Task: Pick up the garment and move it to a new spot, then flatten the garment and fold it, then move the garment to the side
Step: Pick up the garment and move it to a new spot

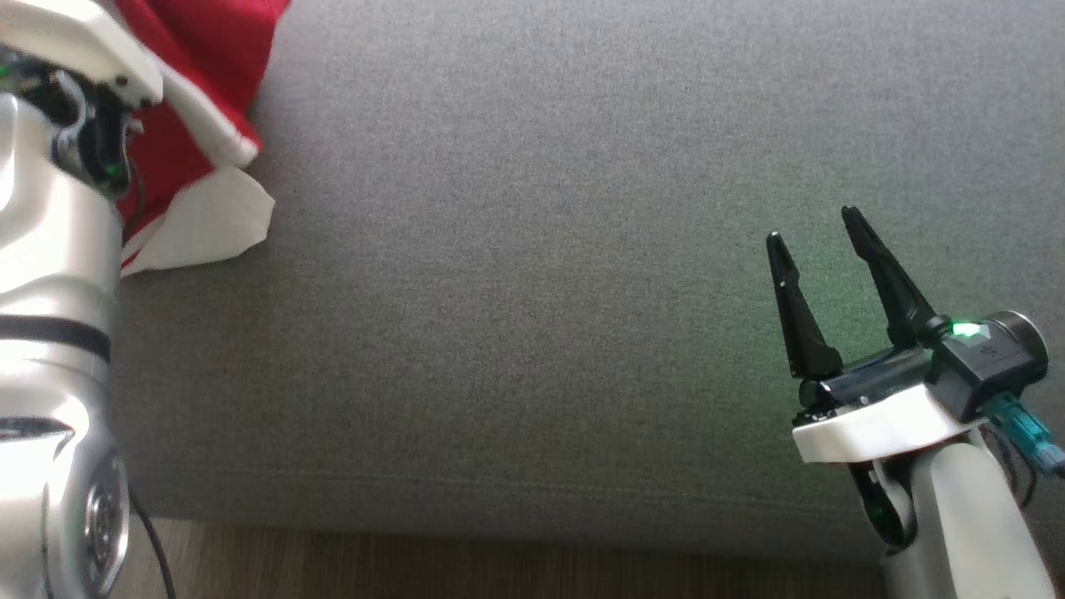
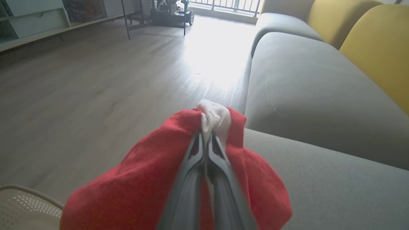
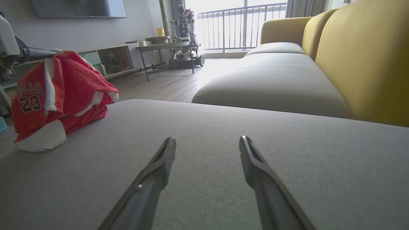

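Grey sofa seat [image 1: 532, 291] stretches ahead of my right fingers [image 1: 797, 308]: likely new spot. Red garment [image 3: 64, 89] hangs bunched from my left fingers [image 2: 188, 182], which are clenched on its white trim for carrying, well left of right fingers. Right fingers spread, idle, ready for flattening.

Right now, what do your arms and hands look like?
My right hand has two long dark pointed fingers, a white bracket, a green light and a teal plug. My left arm is shiny silver with a black band and cable.
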Controlling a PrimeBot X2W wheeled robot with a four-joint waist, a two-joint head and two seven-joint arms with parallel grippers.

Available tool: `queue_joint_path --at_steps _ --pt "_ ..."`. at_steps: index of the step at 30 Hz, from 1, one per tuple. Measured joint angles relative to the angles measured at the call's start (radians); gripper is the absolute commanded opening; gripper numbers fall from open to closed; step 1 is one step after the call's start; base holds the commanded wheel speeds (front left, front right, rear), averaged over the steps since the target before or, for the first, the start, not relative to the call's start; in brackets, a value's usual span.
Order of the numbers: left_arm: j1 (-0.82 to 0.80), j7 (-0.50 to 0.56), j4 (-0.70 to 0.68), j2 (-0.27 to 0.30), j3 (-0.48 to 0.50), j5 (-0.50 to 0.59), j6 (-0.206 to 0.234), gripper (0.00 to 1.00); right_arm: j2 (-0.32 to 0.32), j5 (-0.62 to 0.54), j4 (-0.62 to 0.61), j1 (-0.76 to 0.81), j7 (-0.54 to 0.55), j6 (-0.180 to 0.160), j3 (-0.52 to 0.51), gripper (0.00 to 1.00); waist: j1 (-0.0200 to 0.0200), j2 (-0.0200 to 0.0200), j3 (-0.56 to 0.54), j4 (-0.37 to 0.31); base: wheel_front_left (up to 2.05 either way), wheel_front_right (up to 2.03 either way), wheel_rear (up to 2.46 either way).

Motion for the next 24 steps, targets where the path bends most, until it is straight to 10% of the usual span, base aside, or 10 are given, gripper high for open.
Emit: queue_joint_path --at_steps 24 --pt "-0.067 0.04 -0.206 -0.04 -0.182 0.065 -0.085 0.0 0.0 0.134 0.031 0.014 0.0 0.0 0.091 1.0 -0.0001 0.0 -0.171 -0.189 0.0 0.0 0.0"
